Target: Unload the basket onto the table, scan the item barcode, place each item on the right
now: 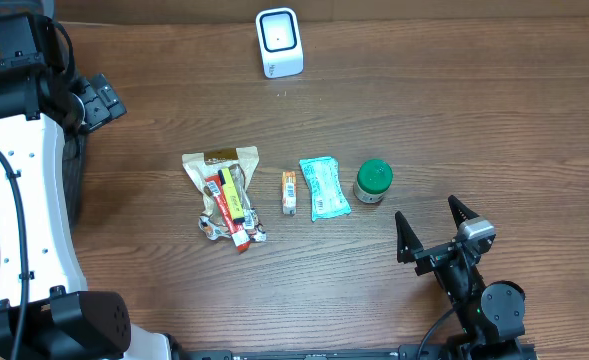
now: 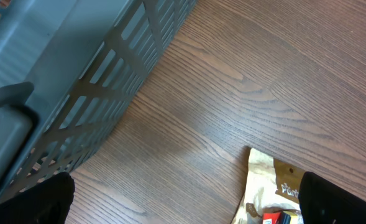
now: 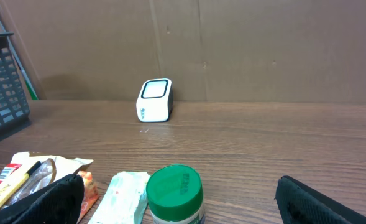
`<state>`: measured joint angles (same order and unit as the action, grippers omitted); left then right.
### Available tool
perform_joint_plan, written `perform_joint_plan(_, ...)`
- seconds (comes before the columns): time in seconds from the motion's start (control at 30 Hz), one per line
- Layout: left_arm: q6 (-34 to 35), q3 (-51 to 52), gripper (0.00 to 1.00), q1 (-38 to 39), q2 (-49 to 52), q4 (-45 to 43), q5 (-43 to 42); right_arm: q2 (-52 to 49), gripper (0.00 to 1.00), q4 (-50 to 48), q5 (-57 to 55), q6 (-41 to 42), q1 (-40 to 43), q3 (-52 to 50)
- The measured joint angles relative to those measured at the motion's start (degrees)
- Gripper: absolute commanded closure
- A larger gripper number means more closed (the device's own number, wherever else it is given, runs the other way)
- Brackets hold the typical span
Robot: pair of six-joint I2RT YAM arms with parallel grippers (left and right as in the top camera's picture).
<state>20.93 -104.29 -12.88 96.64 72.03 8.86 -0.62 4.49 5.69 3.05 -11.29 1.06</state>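
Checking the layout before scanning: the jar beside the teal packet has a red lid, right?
No. The jar beside the teal packet has a green lid, not a red one. The right wrist view shows it clearly, and the overhead view does too.

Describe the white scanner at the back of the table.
The scanner is a small white box with rounded corners, plastic by its look. A dark-rimmed window fills its upper face, and a small mark sits low on its front. It stands upright near the far edge of the wooden table, close before a brown wall, apart from everything else. Only the table touches it.
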Motion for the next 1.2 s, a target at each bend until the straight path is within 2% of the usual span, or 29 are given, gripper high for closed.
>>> perform_joint_plan(0.87,0.0,0.0,0.00,0.0,0.0,0.0,0.0,0.0,0.00,-0.1,-1.5,0.0,0.0,0.0)
perform_joint_plan(1.2,0.0,0.0,0.00,0.0,0.0,0.0,0.0,0.0,0.00,3.4,-0.3,4.7,0.0,1.0)
